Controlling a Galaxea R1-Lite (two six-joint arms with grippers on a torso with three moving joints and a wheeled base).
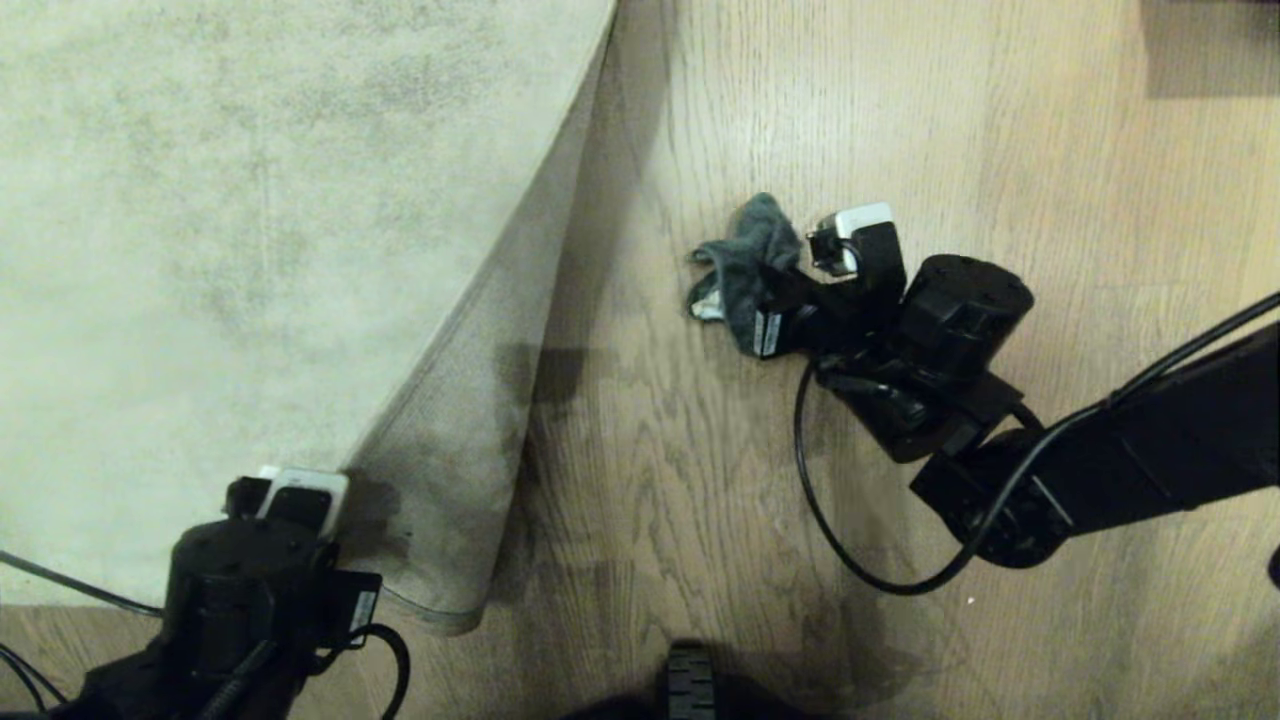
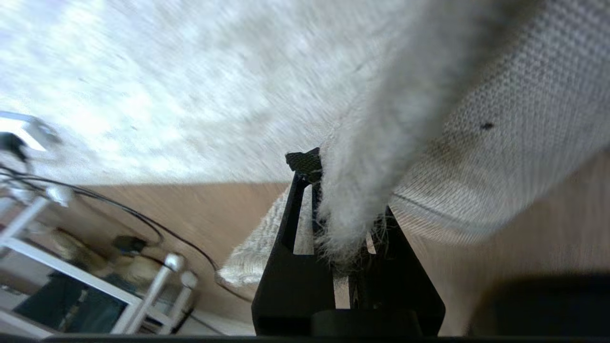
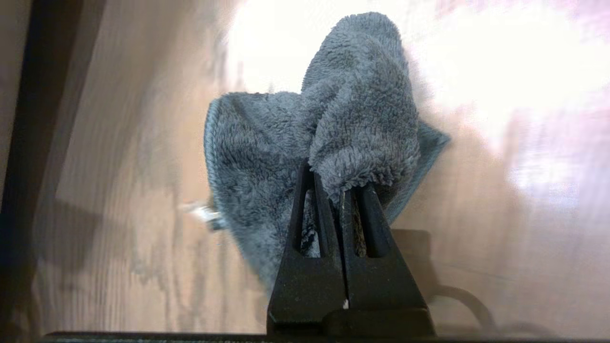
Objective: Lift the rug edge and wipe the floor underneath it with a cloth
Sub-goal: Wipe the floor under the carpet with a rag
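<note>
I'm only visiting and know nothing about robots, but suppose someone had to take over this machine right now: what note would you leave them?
Left gripper: shut on the rug edge, holding it folded back so the mesh backing shows.
Right gripper: shut on the cloth, out over the floor to the right of the lifted edge.
Done: rug corner lifted, cloth in hand.
Whether any wiping has been done cannot be told from the views.
Left: keep the edge up, wipe the boards that the rug covered, then lower the rug.
</note>
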